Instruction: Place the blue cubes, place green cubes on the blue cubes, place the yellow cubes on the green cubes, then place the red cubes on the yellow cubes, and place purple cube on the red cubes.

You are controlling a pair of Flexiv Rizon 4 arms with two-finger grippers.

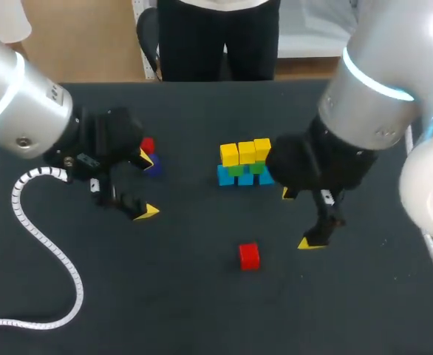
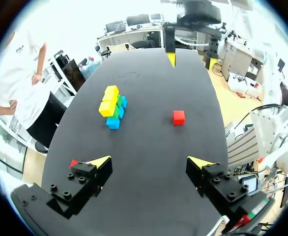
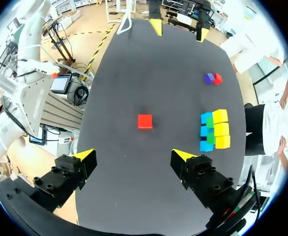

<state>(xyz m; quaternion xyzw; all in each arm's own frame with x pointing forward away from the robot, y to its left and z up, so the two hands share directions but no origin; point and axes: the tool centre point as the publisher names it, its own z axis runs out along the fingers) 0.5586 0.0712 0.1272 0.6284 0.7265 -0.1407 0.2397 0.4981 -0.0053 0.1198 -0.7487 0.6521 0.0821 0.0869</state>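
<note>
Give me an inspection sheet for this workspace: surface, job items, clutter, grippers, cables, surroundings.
Surface: black table, matte top.
Job's things: row of blue cubes carrying green cubes, with yellow cubes on top; one red cube alone, nearer the robot; second red cube right next to a purple cube, close to the left gripper.
Clutter: nothing seen.
Grippers: left gripper open, empty; right gripper open, empty, beside the stack.
Cables: white coiled cable from the left arm, lying on the table.
Surroundings: nothing seen reaching over the table.

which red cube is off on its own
The near red cube, with bare table around it; the far red cube sits right beside the purple cube.
</note>
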